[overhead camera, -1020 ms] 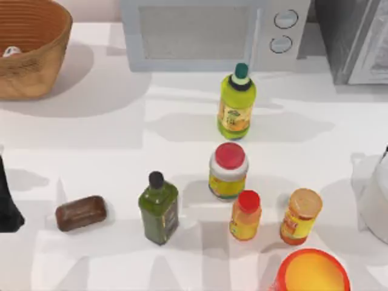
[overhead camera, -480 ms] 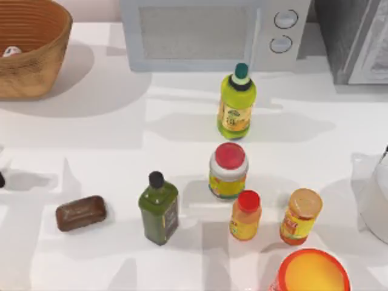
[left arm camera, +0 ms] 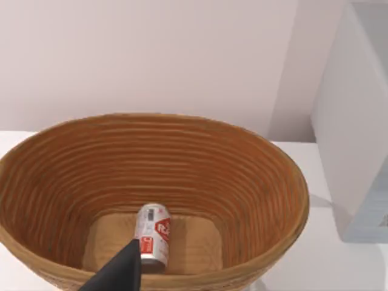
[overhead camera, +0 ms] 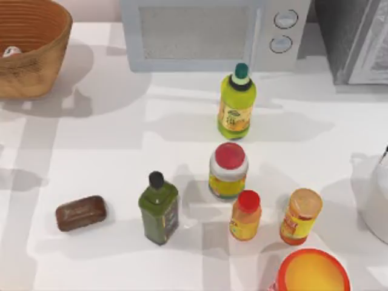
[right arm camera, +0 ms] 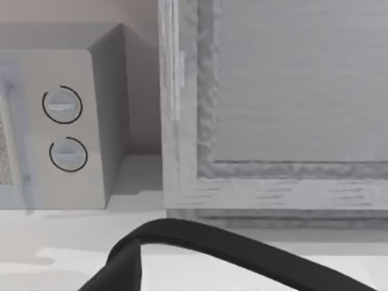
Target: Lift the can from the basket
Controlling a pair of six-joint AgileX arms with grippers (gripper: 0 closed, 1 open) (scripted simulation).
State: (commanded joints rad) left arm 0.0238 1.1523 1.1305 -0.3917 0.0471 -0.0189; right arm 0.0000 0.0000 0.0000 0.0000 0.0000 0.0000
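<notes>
While the can lies on its side:
Can (left arm camera: 154, 234): basket (left arm camera: 254, 182) floor.
Left gripper (left arm camera: 121, 273): fingers' state unclear; descend centred, straddling it.

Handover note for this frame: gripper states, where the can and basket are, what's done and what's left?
Left gripper: above the basket's near rim, facing in; holds nothing.
Right gripper: parked near the pot, idle.
Basket: top view's far left corner of the table.
Can: lying on its side on the basket floor.
Done: nothing lifted yet.
Left: reach in, grip the can, lift it out.
</notes>
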